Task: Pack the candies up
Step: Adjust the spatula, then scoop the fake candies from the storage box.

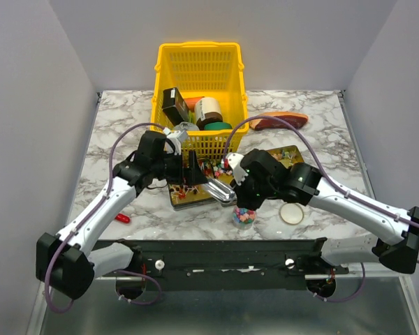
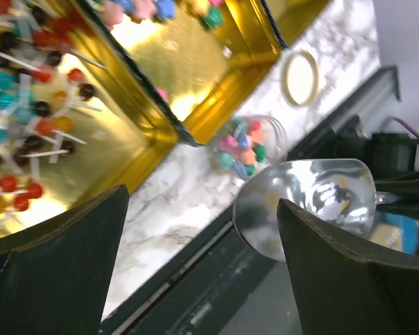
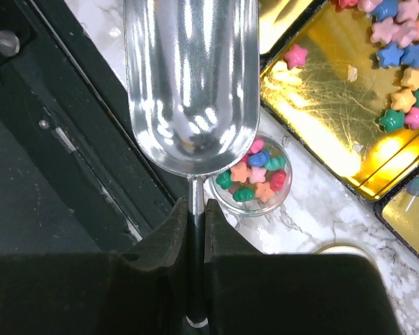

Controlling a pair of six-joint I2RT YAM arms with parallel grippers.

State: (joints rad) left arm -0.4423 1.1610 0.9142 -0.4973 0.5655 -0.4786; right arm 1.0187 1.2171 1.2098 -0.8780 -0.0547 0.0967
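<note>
A: So, how far along is the packing?

B: Partway, my read. The jar [image 3: 251,178] stands open on the table [image 3: 297,216] with a batch of star candies [image 3: 257,173] inside. It looks well filled, but the exact level is hard to judge from above. The lid [image 1: 291,213] lies just beside the jar, not on it.

A: Right side?

B: The right end effector [image 3: 195,213] is clenched on the scoop [image 3: 192,77] handle. The scoop bowl hangs just beside the jar, off the table. It looks empty, so probably between loads.

A: Left?

B: The left end effector [image 2: 202,202] is released, fingers wide apart, grasping nothing. It hovers near the jar on the tray side.

A: What's left?

B: Plenty. The gold tray [image 3: 314,98] just past the jar has a loose pile of stars [image 3: 401,28] at its far end and one stray pink one nearer the jar. The next tray, farther from the jar, is packed with lollipops [image 2: 35,105], none of them in the jar.

A: Plan?

B: I'd guess more scoops from the tray, then the lid goes on. Can't tell whether the lollipops go in this jar.
</note>
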